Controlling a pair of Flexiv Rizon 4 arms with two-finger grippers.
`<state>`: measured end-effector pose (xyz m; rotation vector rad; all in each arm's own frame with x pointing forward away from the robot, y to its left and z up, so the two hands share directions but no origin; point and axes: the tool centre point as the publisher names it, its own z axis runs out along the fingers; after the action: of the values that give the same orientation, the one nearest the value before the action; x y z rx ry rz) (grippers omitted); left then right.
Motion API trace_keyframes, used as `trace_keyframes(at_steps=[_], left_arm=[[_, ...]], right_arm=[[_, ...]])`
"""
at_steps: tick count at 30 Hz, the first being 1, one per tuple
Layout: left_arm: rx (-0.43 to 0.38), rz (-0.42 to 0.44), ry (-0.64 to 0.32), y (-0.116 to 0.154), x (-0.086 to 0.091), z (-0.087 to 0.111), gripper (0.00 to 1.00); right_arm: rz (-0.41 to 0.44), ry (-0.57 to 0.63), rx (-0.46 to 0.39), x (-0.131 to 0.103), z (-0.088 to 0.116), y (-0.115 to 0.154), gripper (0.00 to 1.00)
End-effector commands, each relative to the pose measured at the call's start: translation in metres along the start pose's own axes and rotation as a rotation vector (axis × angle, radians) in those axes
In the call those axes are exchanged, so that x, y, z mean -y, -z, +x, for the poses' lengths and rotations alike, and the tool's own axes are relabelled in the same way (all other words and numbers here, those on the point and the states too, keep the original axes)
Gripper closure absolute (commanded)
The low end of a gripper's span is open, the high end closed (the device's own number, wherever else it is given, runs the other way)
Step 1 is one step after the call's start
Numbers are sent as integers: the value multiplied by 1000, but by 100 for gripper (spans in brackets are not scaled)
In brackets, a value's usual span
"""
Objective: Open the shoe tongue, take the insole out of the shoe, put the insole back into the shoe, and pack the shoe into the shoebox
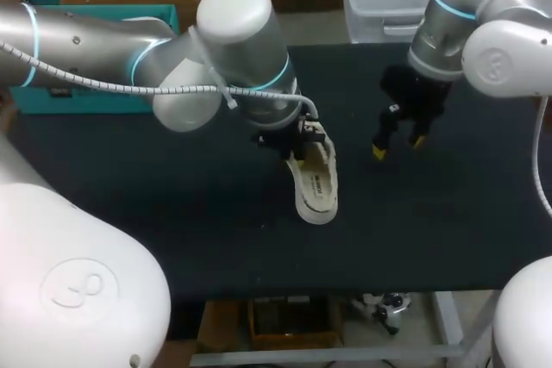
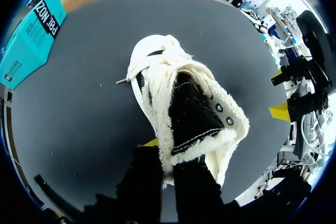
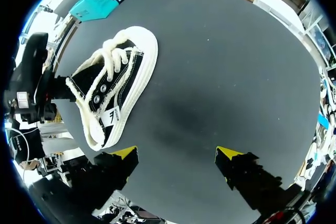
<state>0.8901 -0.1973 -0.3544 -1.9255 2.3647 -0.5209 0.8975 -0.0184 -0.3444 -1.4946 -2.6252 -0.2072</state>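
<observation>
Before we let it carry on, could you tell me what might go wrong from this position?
The left gripper pinches only the fleece edge at the opening of the shoe, so it may slip off, or drag the whole shoe instead of opening it. The right gripper hangs open, apart from the shoe, so nothing braces it. The loose laces could snag a finger.

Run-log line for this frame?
left claw shut on shoe, fleece edge; right claw open, apart from shoe; shoe upright on table; shoebox by table edge

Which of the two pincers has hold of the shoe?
The left pincer, clamped on the fleecy rim of the shoe; the right pincer hangs open over bare table.
</observation>
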Motion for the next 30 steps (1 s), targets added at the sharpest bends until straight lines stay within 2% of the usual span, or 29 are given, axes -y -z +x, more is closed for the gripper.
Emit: trace_keyframes(at_steps=[1,5,10,13,21,30], left_arm=[[-16,10,-21,13,-5,-5,100],[-28,12,-64,25,-7,-13,100],[-46,8,-163,42,-5,-23,100],[-59,7,-258,55,-3,-27,100],[-87,2,-454,82,1,-29,100],[-116,-23,-667,102,4,-32,100]], right_arm=[[-13,39,21,8,7,3,0],[7,127,40,11,13,8,0],[91,225,71,12,22,19,0],[108,281,58,14,22,28,0],[108,400,54,19,25,45,0],[116,564,85,21,31,49,0]])
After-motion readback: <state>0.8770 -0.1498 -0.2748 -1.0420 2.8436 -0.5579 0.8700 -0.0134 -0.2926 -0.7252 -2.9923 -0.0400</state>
